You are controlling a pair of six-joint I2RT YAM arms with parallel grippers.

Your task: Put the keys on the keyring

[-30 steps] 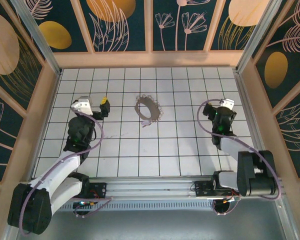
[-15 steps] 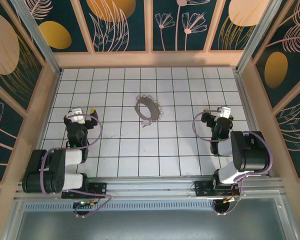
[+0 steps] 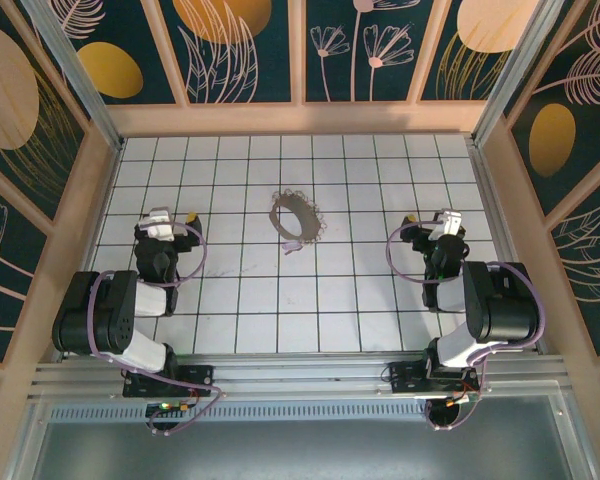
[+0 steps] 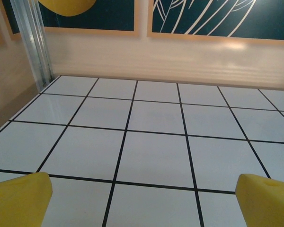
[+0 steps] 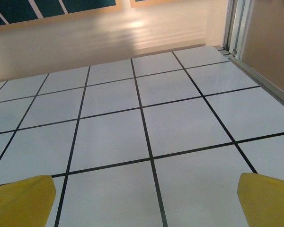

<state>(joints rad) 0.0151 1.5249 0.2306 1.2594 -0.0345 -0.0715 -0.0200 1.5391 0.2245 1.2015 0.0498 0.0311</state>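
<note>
Thin dark keyring [image 3: 278, 213] lies flat on the glossy white-tiled desk [image 3: 380, 300], mid-width, nearer the far edge. Tiny lilac key [image 3: 291, 245] sits at its near rim, too small to tell its heading. Left gripper [image 4: 142, 201] and right gripper [image 5: 144, 198] both gape wide, yellow fingers [image 4: 19, 198] apart, empty

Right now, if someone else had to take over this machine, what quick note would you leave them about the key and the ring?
Left gripper: open, holding nothing, low over the white tiles.
Right gripper: open, holding nothing.
Things: the thin dark brown-grey round hoop lies mid-table, between the two arms and apart from both. The tiny pale lilac key piece lies at the hoop's near rim.
Done: too small to tell whether the key is threaded on the hoop.
Left: check that up close. If the key is loose, pick it up and thread it on.
</note>
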